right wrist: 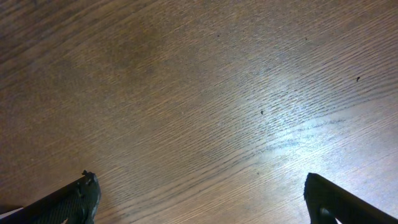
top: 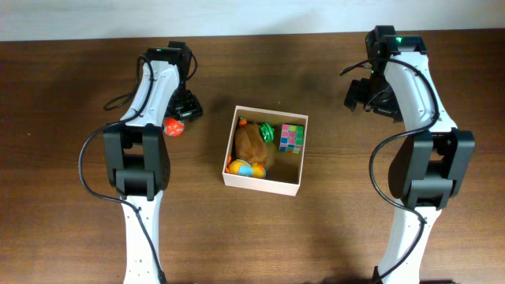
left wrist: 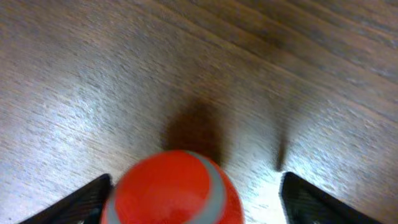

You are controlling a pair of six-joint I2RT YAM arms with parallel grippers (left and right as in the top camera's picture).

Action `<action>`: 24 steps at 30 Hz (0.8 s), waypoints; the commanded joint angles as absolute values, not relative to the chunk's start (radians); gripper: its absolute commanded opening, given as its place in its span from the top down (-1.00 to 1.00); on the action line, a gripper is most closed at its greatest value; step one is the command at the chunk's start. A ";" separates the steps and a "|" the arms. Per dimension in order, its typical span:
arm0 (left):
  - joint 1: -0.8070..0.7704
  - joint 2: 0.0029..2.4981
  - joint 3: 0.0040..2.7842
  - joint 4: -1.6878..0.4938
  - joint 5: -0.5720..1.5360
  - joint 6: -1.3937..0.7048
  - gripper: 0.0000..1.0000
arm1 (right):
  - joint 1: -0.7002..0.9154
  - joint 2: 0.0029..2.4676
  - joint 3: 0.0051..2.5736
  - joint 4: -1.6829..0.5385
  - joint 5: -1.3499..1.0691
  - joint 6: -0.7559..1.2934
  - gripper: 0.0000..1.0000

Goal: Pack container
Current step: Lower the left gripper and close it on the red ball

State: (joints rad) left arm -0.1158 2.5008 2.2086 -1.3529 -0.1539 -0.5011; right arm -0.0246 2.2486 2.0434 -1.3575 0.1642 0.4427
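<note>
Your left claw (left wrist: 194,180) straddles the red ball (top: 173,127), not yet closed on it.
Its jaws stand wide on either side of the ball, low to the tabletop (right wrist: 186,93), probably lined up for a grasp. The container (top: 260,183) sits between your arms, near the ball, already holding several toys. Your right claw (right wrist: 199,180) waits wide and empty, well clear.

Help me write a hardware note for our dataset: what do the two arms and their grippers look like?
The left arm and right arm have smooth white links joined by boxy black joint housings, with thin black cables looping alongside. A small green light glows on the right arm's far end. The left gripper and right gripper have matte black fingers with tapered tips.
</note>
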 commanded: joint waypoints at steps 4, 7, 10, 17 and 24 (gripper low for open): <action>-0.096 2.508 2.208 -1.348 -0.151 -0.511 -0.39 | -0.022 2.246 2.042 -1.357 0.169 0.450 -0.98; -0.095 2.508 2.208 -1.350 -0.150 -0.511 -0.16 | -0.022 2.246 2.042 -1.357 0.169 0.450 -0.98; -0.096 2.508 2.208 -1.355 -0.149 -0.511 0.04 | -0.022 2.246 2.042 -1.357 0.169 0.450 -0.98; -0.096 2.508 2.209 -1.384 -0.146 -0.496 0.19 | -0.022 2.246 2.042 -1.357 0.169 0.450 -0.98; -0.096 2.507 2.224 -1.415 -0.132 -0.478 0.17 | -0.022 2.246 2.042 -1.357 0.169 0.450 -0.98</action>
